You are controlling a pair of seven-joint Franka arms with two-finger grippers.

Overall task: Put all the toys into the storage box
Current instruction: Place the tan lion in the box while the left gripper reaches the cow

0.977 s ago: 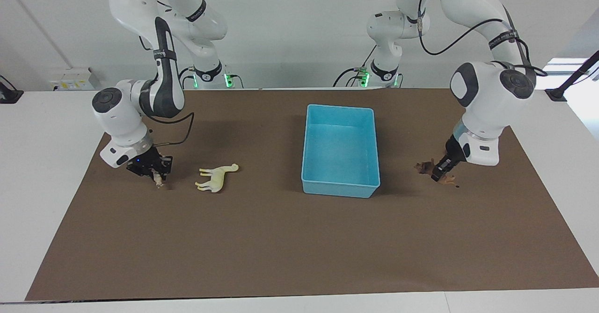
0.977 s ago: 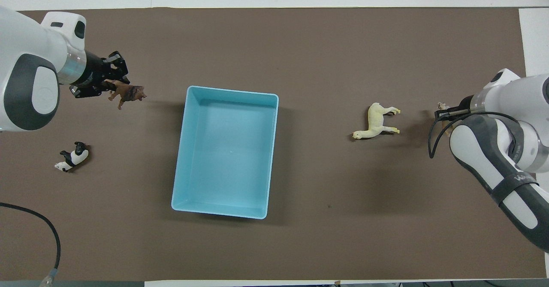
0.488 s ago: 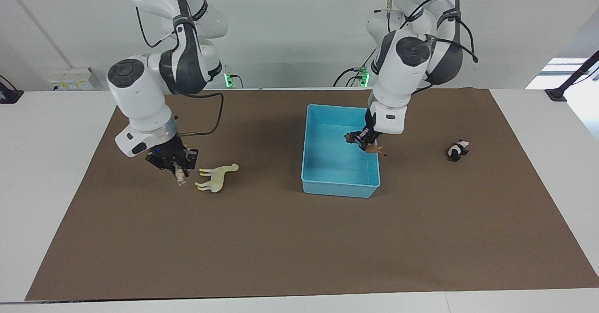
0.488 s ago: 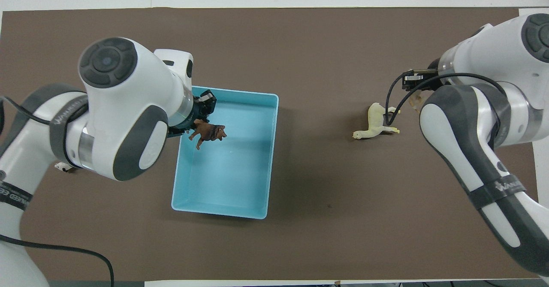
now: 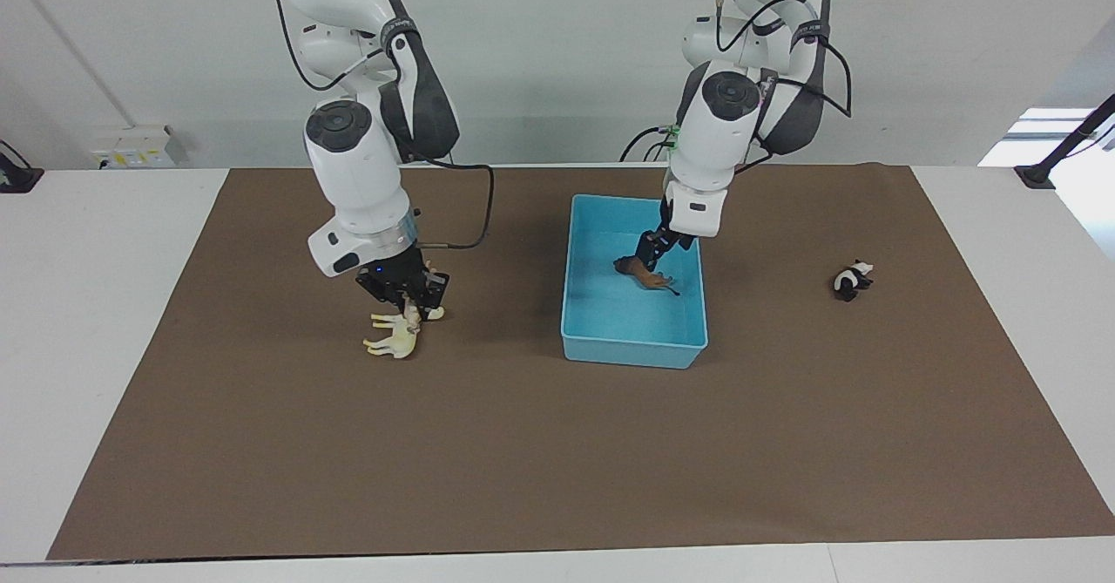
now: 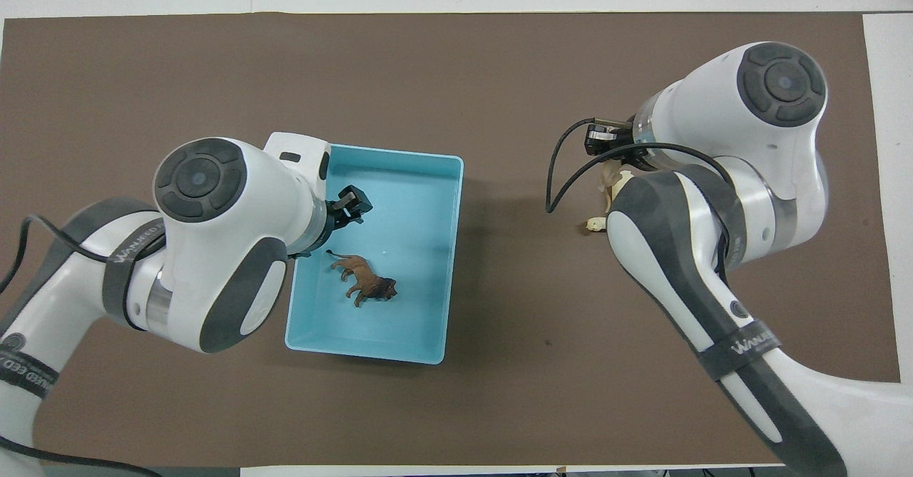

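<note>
Brown paper covers our table. Our left gripper (image 5: 652, 256) hangs spread over the storage box (image 5: 633, 343), centre frame, dark brown toy (image 6: 365, 286) inside; our right gripper (image 5: 409, 300) pinches the spotted toy (image 5: 411, 314).

From overhead the right arm (image 6: 685, 249) hides most of the cream toy (image 6: 593, 225), and the left arm (image 6: 214, 249) covers the panda (image 5: 852, 280) entirely.

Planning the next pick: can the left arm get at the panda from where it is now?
Probably yes. The panda lies alone on the mat toward the left arm's end, beside the storage box, with only the arm over it. The left gripper, open over the box, has dropped the lion.
</note>
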